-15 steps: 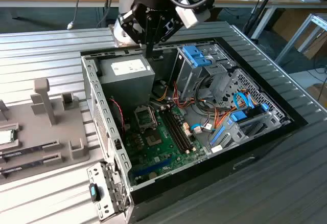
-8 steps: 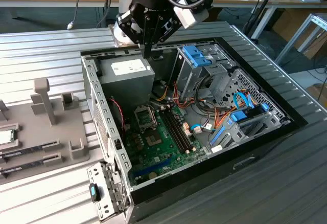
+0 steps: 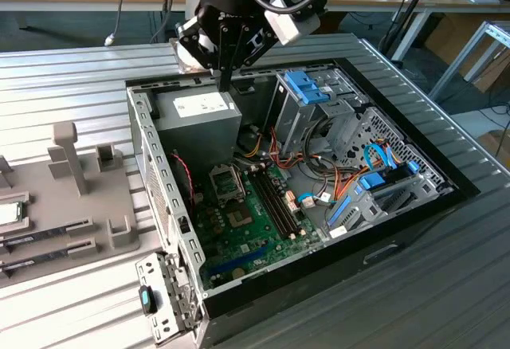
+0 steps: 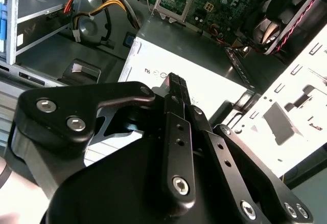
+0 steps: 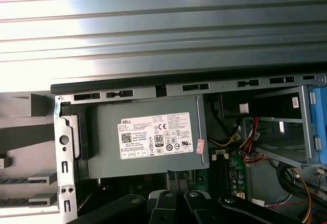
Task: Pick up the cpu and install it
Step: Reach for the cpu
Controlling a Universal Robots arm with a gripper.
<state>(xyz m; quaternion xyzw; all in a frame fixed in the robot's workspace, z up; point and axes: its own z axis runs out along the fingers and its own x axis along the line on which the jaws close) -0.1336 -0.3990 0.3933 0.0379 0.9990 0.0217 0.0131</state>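
The cpu, a small flat silver-grey square with a thin green rim, lies on the grey fixture plate at the exterior view's left edge, partly cut off by the frame. My gripper hangs over the open computer case, far from the cpu, with its tips just above the grey power-supply box. In the second wrist view the gripper has its two black fingers pressed together, and I see nothing between them. The hinged socket frame sits on the green motherboard below the power supply.
Two long memory sticks lie in slots on the fixture plate beside upright grey posts. Inside the case are blue drive brackets, orange and blue cables and a drive cage. The ribbed metal table surrounds the case.
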